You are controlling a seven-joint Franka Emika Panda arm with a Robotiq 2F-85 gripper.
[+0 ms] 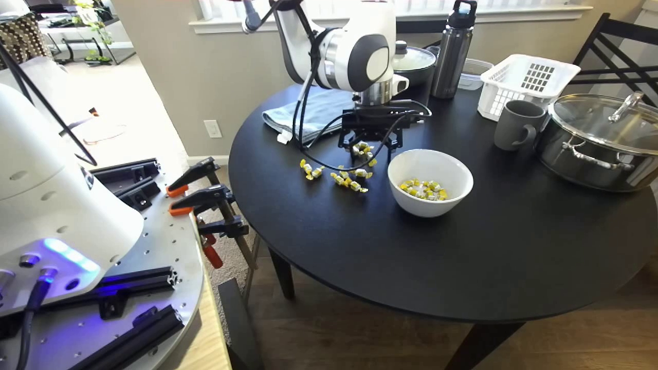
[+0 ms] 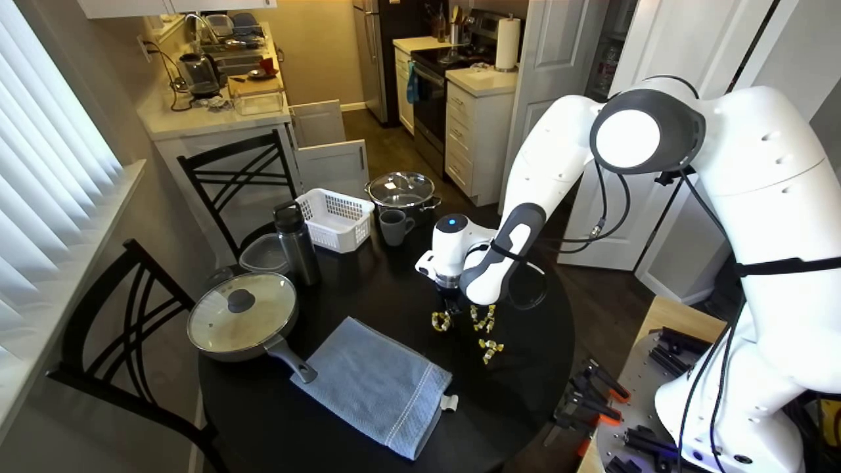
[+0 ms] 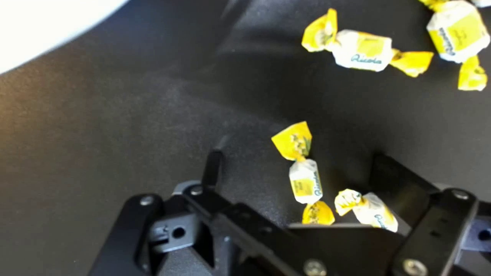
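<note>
My gripper (image 3: pixel 297 156) points down at the dark table, open, its fingers wide apart. Between and just beyond them lies a yellow-and-white wrapped candy (image 3: pixel 305 181). A second candy (image 3: pixel 376 212) rests close to the right-hand finger, partly covered by the gripper body. Further off in the wrist view is another candy (image 3: pixel 362 50), with more at the corner. An exterior view shows the gripper (image 1: pixel 371 154) over one candy cluster, beside a white bowl (image 1: pixel 455 177) containing several candies (image 1: pixel 424 190). Two more loose clusters lie nearby, one a small pair of candies (image 1: pixel 311 170). Nothing is held.
A folded blue-grey towel (image 2: pixel 381 387) lies near a lidded pan (image 2: pixel 243 315). A steel bottle (image 1: pixel 452 56), a white basket (image 1: pixel 529 77), a grey mug (image 1: pixel 516 126) and a large lidded pot (image 1: pixel 591 154) stand around the round table (image 1: pixel 462 267).
</note>
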